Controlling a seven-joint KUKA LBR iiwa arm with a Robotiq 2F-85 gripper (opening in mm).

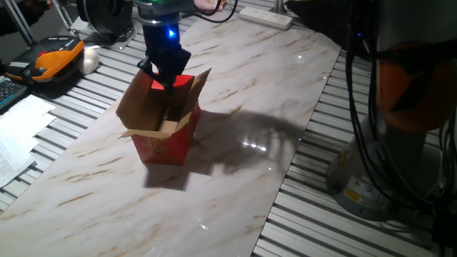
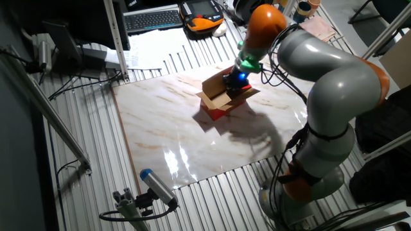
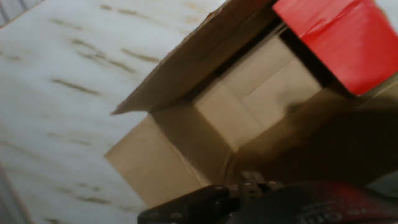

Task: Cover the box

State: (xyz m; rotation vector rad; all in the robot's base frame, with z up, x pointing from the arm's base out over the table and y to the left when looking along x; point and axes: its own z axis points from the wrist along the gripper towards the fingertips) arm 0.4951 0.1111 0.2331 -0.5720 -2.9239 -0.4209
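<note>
The box (image 1: 163,143) stands upright on the marble board, red outside and brown inside. It also shows in the other fixed view (image 2: 218,110). Its left flap (image 1: 139,103) and right flap (image 1: 198,84) stand up. A red flap (image 1: 178,81) at the far side tilts in over the opening. My gripper (image 1: 170,84) hangs over the open top, its tip at that red flap, fingers looking pressed together. In the hand view the brown inside (image 3: 249,106) and the red flap (image 3: 336,37) fill much of the frame, with the dark gripper (image 3: 249,193) at the bottom edge.
The marble board (image 1: 235,178) lies on a slatted metal table (image 1: 343,228). An orange and black device (image 1: 57,57) and papers (image 1: 21,125) lie at the left. A power strip (image 1: 265,16) lies at the back. The arm's base (image 2: 308,173) stands beside the board.
</note>
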